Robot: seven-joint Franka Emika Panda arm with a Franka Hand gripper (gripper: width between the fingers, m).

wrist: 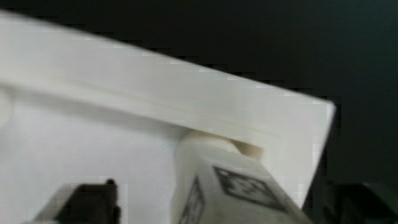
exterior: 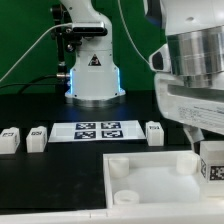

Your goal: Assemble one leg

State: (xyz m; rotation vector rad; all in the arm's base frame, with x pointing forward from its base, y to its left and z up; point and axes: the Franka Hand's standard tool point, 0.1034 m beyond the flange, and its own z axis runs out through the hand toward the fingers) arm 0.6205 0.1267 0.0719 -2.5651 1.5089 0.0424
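Observation:
A white leg (exterior: 212,164) with a black-and-white tag stands upright at the near corner of the large white panel (exterior: 150,190), at the exterior view's right. In the wrist view the leg (wrist: 231,185) rises from the panel's corner (wrist: 125,110). My gripper (exterior: 207,140) hangs right over the leg. Its dark fingertips (wrist: 89,203) stand on either side of the leg with a strip of panel showing between, so the gripper (wrist: 222,205) looks open around it. Whether the leg's foot sits in a socket is hidden.
The marker board (exterior: 97,130) lies mid-table. Two more legs (exterior: 10,139) (exterior: 37,138) lie at its left and one (exterior: 154,132) at its right. The arm's base (exterior: 92,70) stands behind. A round socket (exterior: 119,166) shows on the panel.

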